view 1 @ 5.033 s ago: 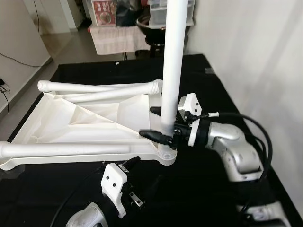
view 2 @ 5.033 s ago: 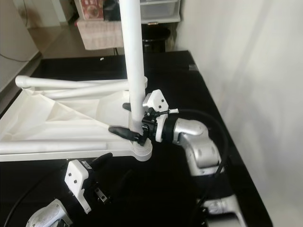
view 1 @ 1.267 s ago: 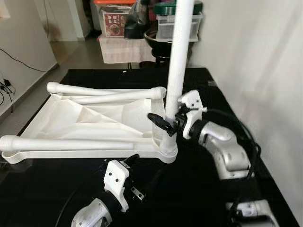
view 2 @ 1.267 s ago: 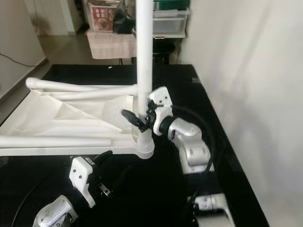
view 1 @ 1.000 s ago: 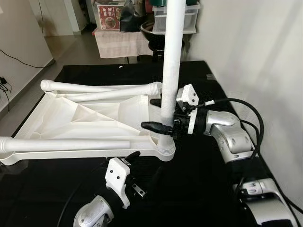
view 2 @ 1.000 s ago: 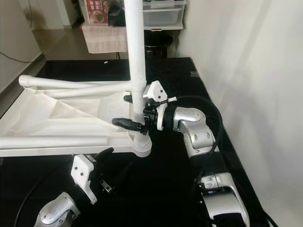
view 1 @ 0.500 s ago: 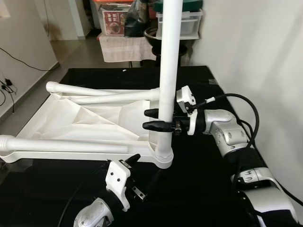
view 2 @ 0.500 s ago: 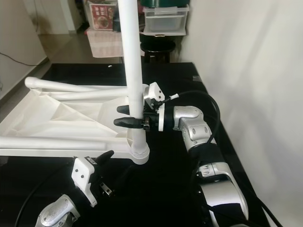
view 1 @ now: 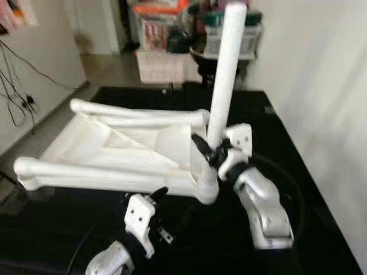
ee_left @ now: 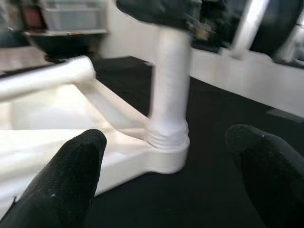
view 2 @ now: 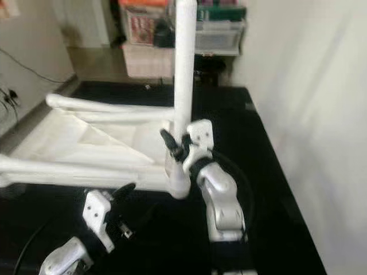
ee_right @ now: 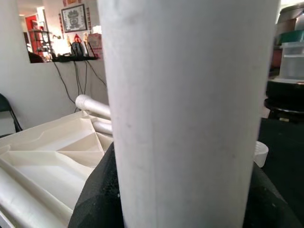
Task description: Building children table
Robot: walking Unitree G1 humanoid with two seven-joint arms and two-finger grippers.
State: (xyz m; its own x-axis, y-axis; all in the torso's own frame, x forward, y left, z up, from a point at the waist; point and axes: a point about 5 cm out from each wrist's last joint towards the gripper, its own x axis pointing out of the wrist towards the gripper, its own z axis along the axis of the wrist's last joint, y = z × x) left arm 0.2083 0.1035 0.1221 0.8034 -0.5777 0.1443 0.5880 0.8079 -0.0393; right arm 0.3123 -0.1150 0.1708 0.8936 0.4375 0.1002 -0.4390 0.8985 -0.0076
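Observation:
The white children's table top (view 1: 114, 150) lies upside down on a black surface. Three white legs (view 1: 137, 119) (view 1: 97, 175) lie along its far and near edges. A fourth leg (view 1: 226, 69) stands upright in the near right corner socket (view 1: 207, 189), leaning slightly. My right gripper (view 1: 211, 150) is shut on this upright leg just above the socket. In the right wrist view the leg (ee_right: 190, 114) sits between the black fingers (ee_right: 95, 199). My left gripper (view 1: 172, 209) hovers open in front of the socket (ee_left: 166, 152), its fingertips (ee_left: 71, 175) wide apart, touching nothing.
A white wall (view 1: 321, 86) runs close along the right side. Storage boxes (view 1: 229, 34) and a dark stool stand beyond the black surface's far edge. Bare floor and cables (view 1: 23, 86) lie to the left. Black surface (view 1: 321, 229) shows near me, right of the arm.
The view has shifted and blurred. My right wrist has turned on the upright leg, its fingers going from level to slanted. The left gripper stays open in the same place.

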